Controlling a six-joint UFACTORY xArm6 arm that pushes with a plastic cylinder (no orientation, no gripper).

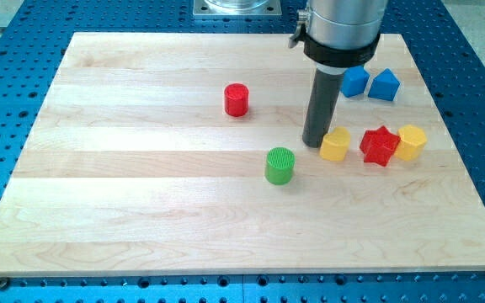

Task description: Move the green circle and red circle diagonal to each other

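Observation:
The red circle (pixel 237 99), a short red cylinder, stands on the wooden board left of centre toward the view's top. The green circle (pixel 280 165), a green cylinder, stands lower and to the right of it, near the board's middle. My tip (pixel 314 143) rests on the board above and to the right of the green circle, a short gap away. It is just left of a yellow block and seems to touch it or nearly so. The red circle is well to my tip's left.
A yellow block (pixel 335 145), a red star-shaped block (pixel 379 146) and a yellow hexagonal block (pixel 411 141) form a row at the right. Two blue blocks (pixel 355 81) (pixel 385 85) lie above them. The board (pixel 141 210) lies on a blue perforated table.

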